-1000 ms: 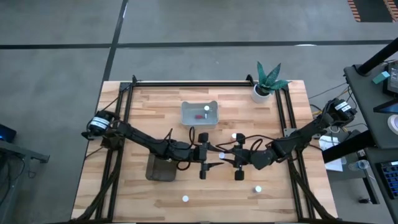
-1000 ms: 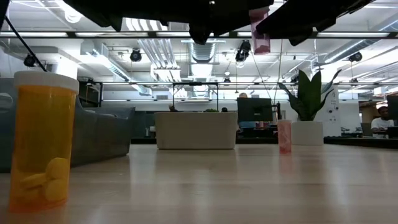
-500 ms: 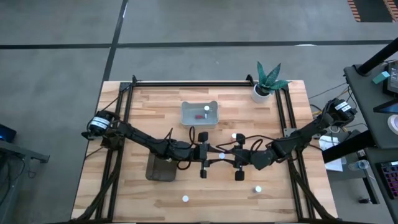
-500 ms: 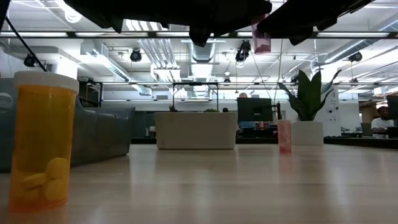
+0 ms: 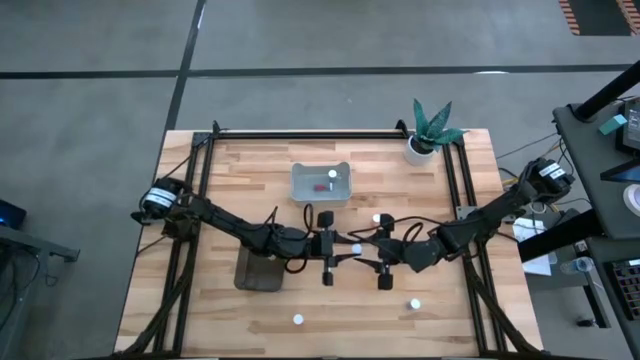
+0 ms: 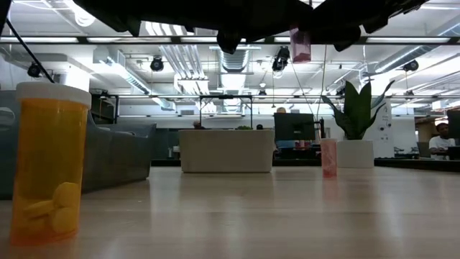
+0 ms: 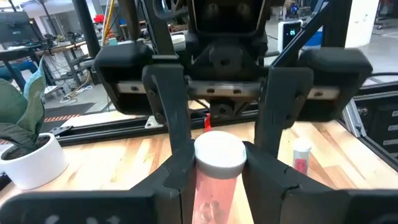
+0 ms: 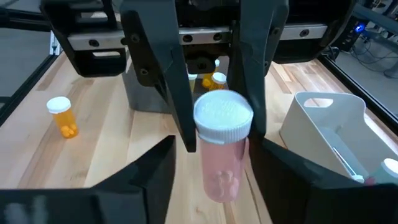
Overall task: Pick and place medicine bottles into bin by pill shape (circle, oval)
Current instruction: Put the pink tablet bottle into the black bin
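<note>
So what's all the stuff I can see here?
table: one, light wood, under everything
pale bin: one, whitish, far middle of the table
dark bin: one, grey, near side, below the left arm
plant: one, green, white pot, far right corner
held bottle: one, pink, white cap, mid-air at centre
loose bottles: three seen from above, white caps, standing on the table
binned bottles: two, white caps, in the pale bin
left gripper: black, shut on the held bottle
right gripper: black, open around it
</note>
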Robot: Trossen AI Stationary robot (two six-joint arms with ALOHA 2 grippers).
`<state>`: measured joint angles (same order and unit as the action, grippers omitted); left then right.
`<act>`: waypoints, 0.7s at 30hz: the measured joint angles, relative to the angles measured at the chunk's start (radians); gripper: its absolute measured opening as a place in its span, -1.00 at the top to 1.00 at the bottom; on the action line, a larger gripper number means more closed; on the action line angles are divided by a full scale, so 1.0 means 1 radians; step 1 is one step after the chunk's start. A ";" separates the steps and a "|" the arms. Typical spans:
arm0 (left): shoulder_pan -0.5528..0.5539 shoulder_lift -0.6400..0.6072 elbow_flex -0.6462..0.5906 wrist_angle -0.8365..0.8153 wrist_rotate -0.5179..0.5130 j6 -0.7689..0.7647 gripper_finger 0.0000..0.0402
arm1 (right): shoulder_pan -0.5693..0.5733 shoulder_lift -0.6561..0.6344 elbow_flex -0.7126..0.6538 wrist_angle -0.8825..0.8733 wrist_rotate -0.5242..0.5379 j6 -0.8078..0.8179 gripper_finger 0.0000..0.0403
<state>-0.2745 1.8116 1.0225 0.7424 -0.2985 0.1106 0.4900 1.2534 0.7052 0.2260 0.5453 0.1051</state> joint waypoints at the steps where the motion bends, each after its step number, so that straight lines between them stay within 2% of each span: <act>1: 0.000 -0.004 0.000 -0.008 -0.001 0.000 0.57 | 0.000 -0.006 0.000 -0.003 -0.001 0.000 -0.01; 11: -0.044 -0.088 -0.003 -0.196 -0.071 -0.004 0.57 | 0.002 -0.101 0.000 -0.049 -0.003 0.001 -0.21; 21: -0.120 -0.265 -0.006 -0.574 -0.158 -0.200 0.55 | 0.002 -0.137 0.000 -0.082 -0.003 0.018 -0.23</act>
<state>-0.3945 1.5466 1.0164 0.1687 -0.4566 -0.0892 0.4923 1.1164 0.7052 0.1440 0.5423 0.1234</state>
